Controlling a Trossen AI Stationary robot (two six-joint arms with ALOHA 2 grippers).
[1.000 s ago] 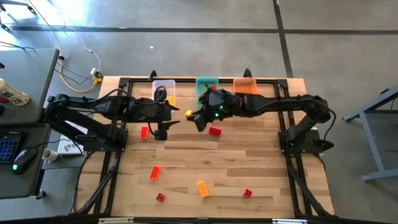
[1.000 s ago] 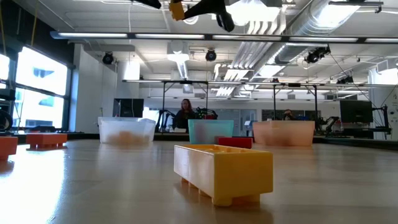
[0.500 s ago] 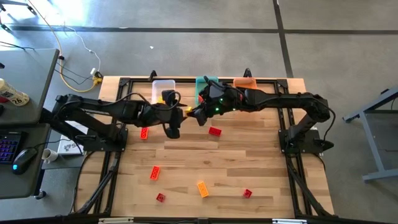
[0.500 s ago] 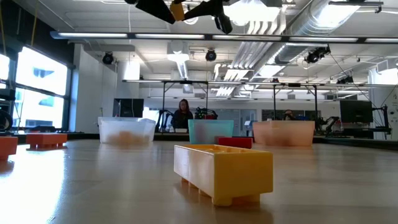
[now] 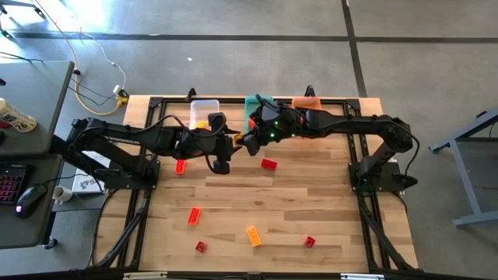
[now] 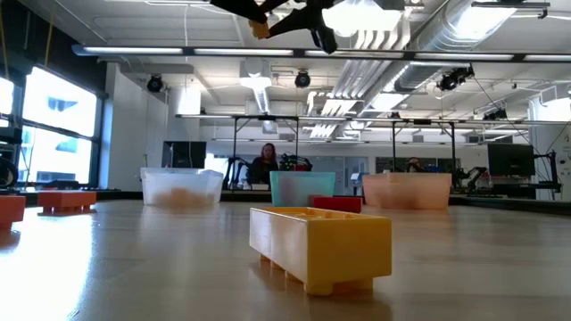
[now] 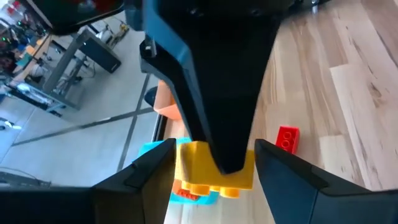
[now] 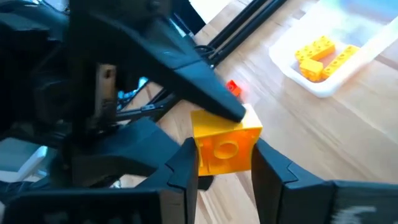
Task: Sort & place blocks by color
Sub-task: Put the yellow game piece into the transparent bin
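Observation:
A yellow studded block [image 5: 236, 140] hangs in mid-air between both grippers, above the far middle of the table. It fills the middle of the left wrist view [image 7: 214, 169] and of the right wrist view [image 8: 227, 146], and sits at the top of the low view [image 6: 260, 28]. My left gripper [image 5: 227, 149] reaches it from the table's left and is not yet shut on it. My right gripper [image 5: 243, 143] reaches it from the right and is shut on it. My left gripper [image 7: 214, 163] is part open round the yellow block, with one finger [image 7: 149, 177] on each side. It comes from the table's left, slanting down. The block is lifted clear of the table. My right gripper [image 8: 224, 165] pinches the same block across its two long side faces [image 8: 205, 155], with a finger [image 8: 180, 174] on each side. It comes from the table's right, slanting down. The block hangs clear above the table, slightly tilted.
A clear bin [image 5: 205, 109] with yellow blocks inside, a teal bin [image 5: 258, 103] and an orange bin [image 5: 307, 104] stand along the far edge. Red blocks [image 5: 269, 163] [image 5: 180, 166] lie near the arms. More red and orange blocks [image 5: 254, 236] lie toward the near edge.
My left gripper has moved toward the table's right, up to my right gripper, and its fingers have come round the yellow block. My right gripper has drawn a little toward the far edge while holding the block, which now sits slightly lower and more tilted in the low view.

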